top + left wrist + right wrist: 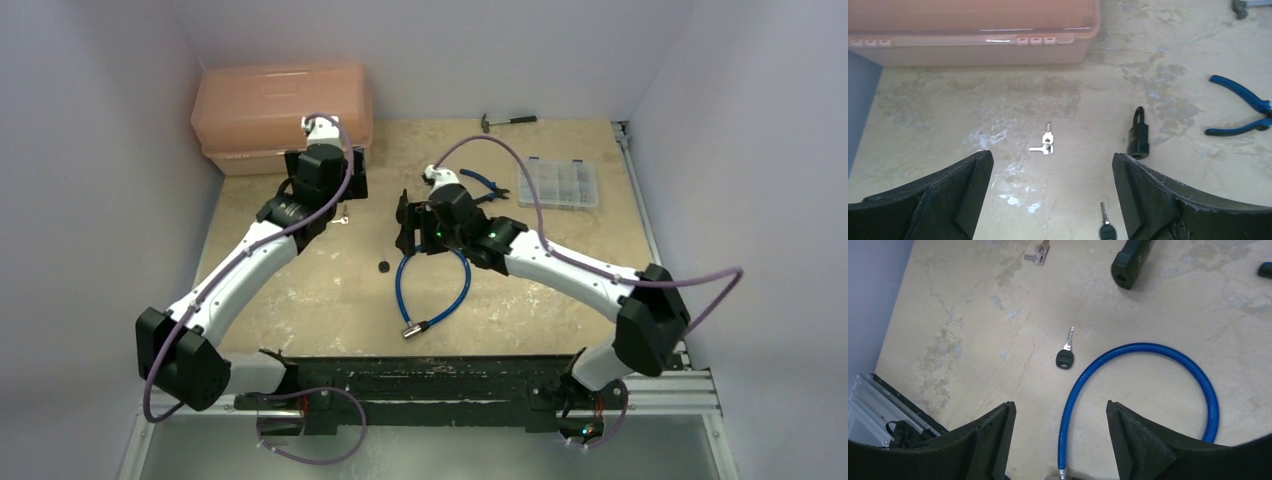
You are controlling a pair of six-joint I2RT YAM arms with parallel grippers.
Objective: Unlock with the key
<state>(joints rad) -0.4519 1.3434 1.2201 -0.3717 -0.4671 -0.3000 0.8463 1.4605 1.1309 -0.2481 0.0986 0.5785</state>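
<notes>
The key [1064,357], tiny with a black head, lies flat on the table; it also shows as a dark spot [383,266] and at the bottom edge of the left wrist view [1106,231]. The small black padlock [1139,135] lies beyond it [1130,260]. My left gripper [1052,165] hangs open above the table near the box [327,180], holding nothing. My right gripper [1059,412] is open too [410,228], above the blue cable [1143,385], whose metal end lies toward the front of the table. Neither gripper touches the key.
A pair of small silver keys [1047,142] lies between the arms. An orange toolbox [283,115] stands at the back left. Blue pliers [485,188], a clear parts organiser [558,182] and a hammer [505,120] lie at the back right.
</notes>
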